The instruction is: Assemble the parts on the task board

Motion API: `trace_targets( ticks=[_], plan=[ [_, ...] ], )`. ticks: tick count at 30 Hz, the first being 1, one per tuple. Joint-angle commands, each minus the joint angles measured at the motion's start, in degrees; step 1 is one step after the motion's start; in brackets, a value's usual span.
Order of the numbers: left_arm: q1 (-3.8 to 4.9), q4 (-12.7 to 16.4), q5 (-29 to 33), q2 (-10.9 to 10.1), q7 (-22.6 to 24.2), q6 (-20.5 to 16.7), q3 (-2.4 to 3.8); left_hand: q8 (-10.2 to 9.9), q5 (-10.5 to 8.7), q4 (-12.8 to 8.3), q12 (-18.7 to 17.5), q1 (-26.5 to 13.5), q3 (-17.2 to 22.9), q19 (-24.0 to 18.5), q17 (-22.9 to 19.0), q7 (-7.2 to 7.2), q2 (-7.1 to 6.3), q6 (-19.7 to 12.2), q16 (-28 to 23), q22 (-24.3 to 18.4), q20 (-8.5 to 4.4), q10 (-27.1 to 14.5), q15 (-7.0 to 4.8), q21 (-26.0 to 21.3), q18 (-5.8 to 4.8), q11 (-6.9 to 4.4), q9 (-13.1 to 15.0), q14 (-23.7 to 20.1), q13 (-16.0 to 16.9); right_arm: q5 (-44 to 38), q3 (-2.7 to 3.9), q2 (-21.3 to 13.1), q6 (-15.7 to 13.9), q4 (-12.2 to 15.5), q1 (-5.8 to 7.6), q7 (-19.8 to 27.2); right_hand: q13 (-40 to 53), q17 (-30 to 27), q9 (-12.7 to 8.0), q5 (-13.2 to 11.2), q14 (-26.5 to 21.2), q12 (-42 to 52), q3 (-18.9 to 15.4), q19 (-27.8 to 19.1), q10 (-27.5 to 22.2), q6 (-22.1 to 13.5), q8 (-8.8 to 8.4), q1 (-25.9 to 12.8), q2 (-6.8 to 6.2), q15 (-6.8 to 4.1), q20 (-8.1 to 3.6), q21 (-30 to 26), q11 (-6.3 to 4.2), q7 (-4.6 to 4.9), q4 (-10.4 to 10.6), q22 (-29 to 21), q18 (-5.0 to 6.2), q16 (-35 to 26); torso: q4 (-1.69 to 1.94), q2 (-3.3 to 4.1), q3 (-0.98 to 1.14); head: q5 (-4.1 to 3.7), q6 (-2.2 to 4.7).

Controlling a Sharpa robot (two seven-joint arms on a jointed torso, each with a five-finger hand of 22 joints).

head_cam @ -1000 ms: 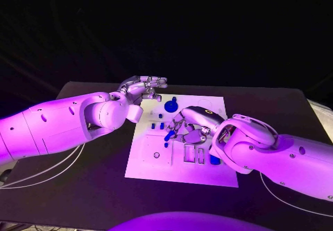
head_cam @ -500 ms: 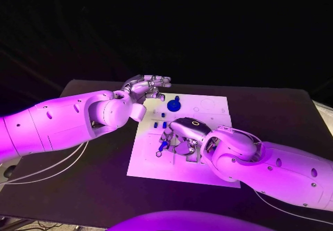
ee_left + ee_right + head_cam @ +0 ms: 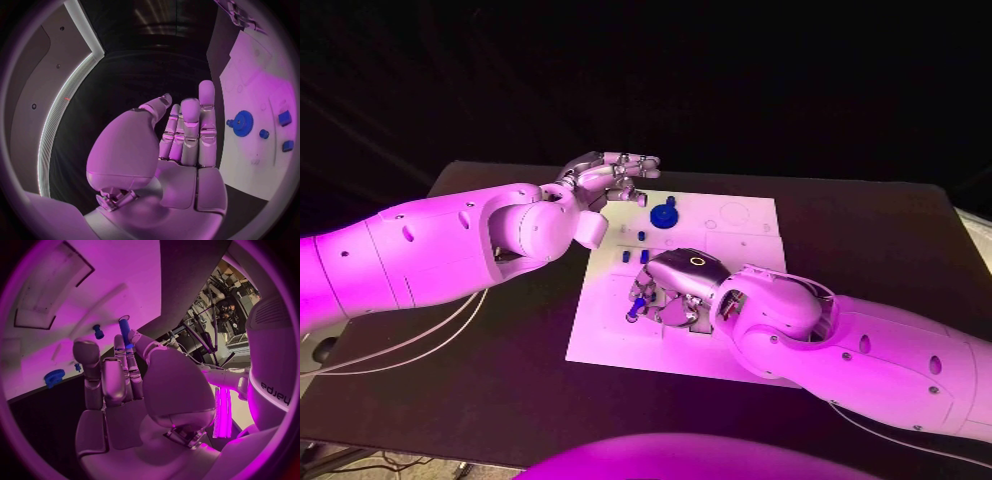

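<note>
The white task board [image 3: 741,216] lies in the middle of the black table. My right hand [image 3: 672,288] hovers over the board's left middle and pinches a blue peg [image 3: 635,306] between thumb and fingers; the peg [image 3: 125,330] points at the board [image 3: 56,270] in the right wrist view. My left hand [image 3: 610,177] hangs at the board's far left corner holding nothing, its fingers [image 3: 190,127] stretched out side by side. A blue gear [image 3: 662,213] sits at the board's far end, also visible as the gear [image 3: 242,123] in the left wrist view.
Small blue parts [image 3: 642,257] stand on the board between the gear and my right hand, and further small parts [image 3: 284,118] show beside the gear. My right forearm [image 3: 848,335] covers the board's near right corner. Black table [image 3: 488,340] spreads on both sides.
My right hand has moved with the blue peg toward the board's left and near side. The left hand has stayed at the far left corner.
</note>
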Motion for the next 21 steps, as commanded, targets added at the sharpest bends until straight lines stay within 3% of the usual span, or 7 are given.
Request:
trace_targets(
  ticks=[1, 21],
  plan=[
    [0.03, 0.11, -0.09, 0.09, 0.23, 0.98, 0.04, 0.38, 0.0, -0.09, 0.18, 0.02, -0.38, -0.07, -0.07, 0.05, 0.3, -0.37, 0.29, -0.05, 0.3, -0.42, 0.01, -0.4, 0.53, 0.03, 0.09, -0.34, -0.07, -2.7, 0.0, 0.15, 1.98, -0.15, -0.11, -0.45, -0.03, 0.04, 0.06, -0.1, 1.94, -0.38, 0.08, 0.33, 0.07, 0.36, 0.16, -0.29, -0.05, -0.46, 0.01, 0.37, 0.09, -0.07, 0.14, 0.06, -0.33, 0.27, -0.02, -0.01, 0.01, 0.08, -0.19],
    [0.03, 0.1, -0.09, 0.2, 0.19, 0.96, 0.04, 0.38, 0.0, -0.09, 0.18, 0.02, -0.38, -0.07, -0.07, 0.05, 0.3, -0.37, 0.29, -0.05, 0.3, -0.42, 0.01, -0.4, 0.53, 0.03, 0.09, -0.34, -0.07, -3.76, -0.21, 1.29, 4.36, -1.14, -0.41, -0.33, -0.04, 0.02, 0.07, -0.11, 1.93, -0.49, 0.15, 0.34, 0.05, 0.37, 0.15, -0.23, 0.0, -0.46, 0.01, 0.41, 0.1, -0.06, 0.11, 0.1, -0.33, 0.29, 0.01, 0.0, 0.04, 0.38, -0.53]
  ],
)
